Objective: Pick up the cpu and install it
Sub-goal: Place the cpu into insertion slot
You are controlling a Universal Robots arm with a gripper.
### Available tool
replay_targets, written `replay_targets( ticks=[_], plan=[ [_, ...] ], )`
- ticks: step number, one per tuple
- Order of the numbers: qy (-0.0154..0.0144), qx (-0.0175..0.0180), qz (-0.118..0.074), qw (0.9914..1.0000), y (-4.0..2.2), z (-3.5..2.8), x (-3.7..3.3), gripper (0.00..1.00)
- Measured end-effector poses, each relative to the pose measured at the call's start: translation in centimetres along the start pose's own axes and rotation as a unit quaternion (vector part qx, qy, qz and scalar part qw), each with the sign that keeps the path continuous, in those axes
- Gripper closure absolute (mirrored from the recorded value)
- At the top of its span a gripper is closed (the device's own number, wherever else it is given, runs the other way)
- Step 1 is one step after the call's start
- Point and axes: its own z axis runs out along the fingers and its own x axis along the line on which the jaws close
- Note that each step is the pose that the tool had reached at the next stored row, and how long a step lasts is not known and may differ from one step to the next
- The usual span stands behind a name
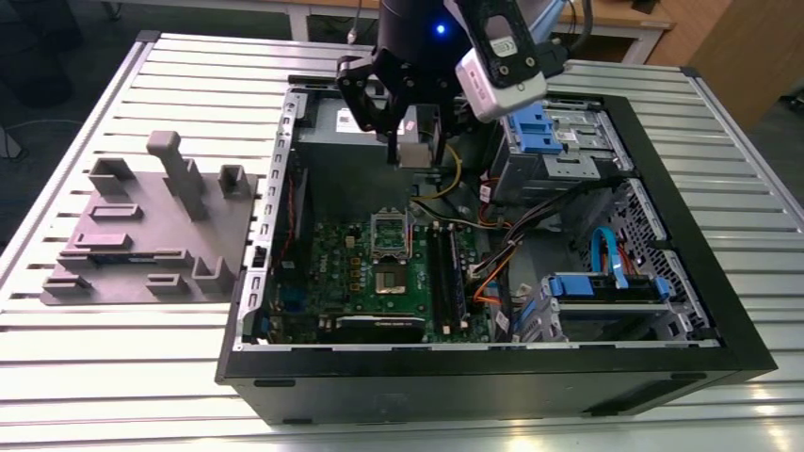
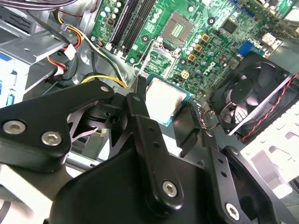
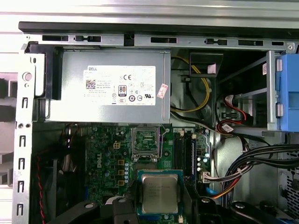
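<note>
My gripper (image 1: 415, 151) hangs over the back part of the open computer case (image 1: 703, 311), shut on the cpu. The cpu (image 3: 160, 193) is a flat square chip with a shiny silver top and a thin green rim. It sits level between the two black fingers (image 2: 136, 100) in both wrist views. The cpu (image 2: 164, 99) is held above the green motherboard (image 1: 364, 273), apart from it. The open socket (image 3: 147, 139) with its silver frame lies a short way off on the board, farther from the silver power supply (image 3: 110, 86). The socket (image 1: 391, 229) has nothing in it.
A grey plastic fixture (image 1: 151, 226) with upright blocks stands on the slatted table at the exterior view's left. Inside the case are bundled cables (image 1: 503, 217), blue drive bays (image 1: 540, 122), memory slots (image 1: 446, 273) and a black fan (image 2: 252, 93).
</note>
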Motion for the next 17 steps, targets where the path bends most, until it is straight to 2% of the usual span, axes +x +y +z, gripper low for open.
replay_targets(
  ticks=[6, 9, 11, 17],
  plan=[
    [0.0001, 0.0009, 0.000, 1.00000, -0.25, 0.14, 0.02, 0.53],
    [0.0000, 0.0008, 0.000, 1.00000, -0.65, 0.32, 0.02, 0.53],
    [-0.0002, 0.0005, 0.000, 1.00000, -0.70, 0.48, 0.02, 0.53],
    [0.0001, 0.0003, -0.006, 0.99998, -0.81, 1.55, 0.18, 0.53]
  ],
)
